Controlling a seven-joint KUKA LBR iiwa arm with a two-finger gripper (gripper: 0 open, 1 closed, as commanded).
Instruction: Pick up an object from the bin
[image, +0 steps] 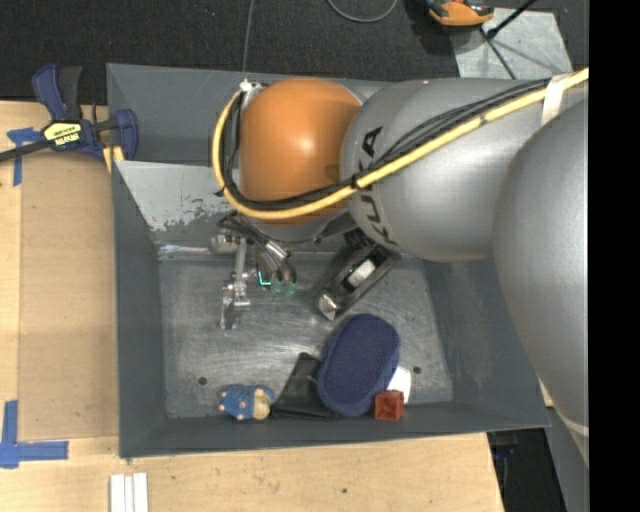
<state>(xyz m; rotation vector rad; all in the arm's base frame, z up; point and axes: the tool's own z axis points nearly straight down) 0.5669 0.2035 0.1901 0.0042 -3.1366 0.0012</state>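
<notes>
1. Looming closest, the grey arm (450, 170) with its orange cover (290, 140) is extending into the grey bin (135, 330) from 3 o'clock.
2. Its gripper (255, 285) is hanging over bare floor toward 10 o'clock; whether it is released or clenched, I cannot tell.
3. A black-and-silver object (350, 285) is lying just beside the gripper at its 3 o'clock.
4. A dark blue oval pad (360, 365), red block (389, 405), black wedge (298, 392) and blue figure (245, 403) are sitting from 5 to 7 o'clock.

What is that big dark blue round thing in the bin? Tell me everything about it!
The dark blue oval pad looks soft, like cloth or felt, with a border line running round its edge. It lies near the bin floor's lower right, its long side slanting up to the right. Its lower left edge overlaps a flat black thing. A small red block and a white thing sit against its lower right side.
</notes>
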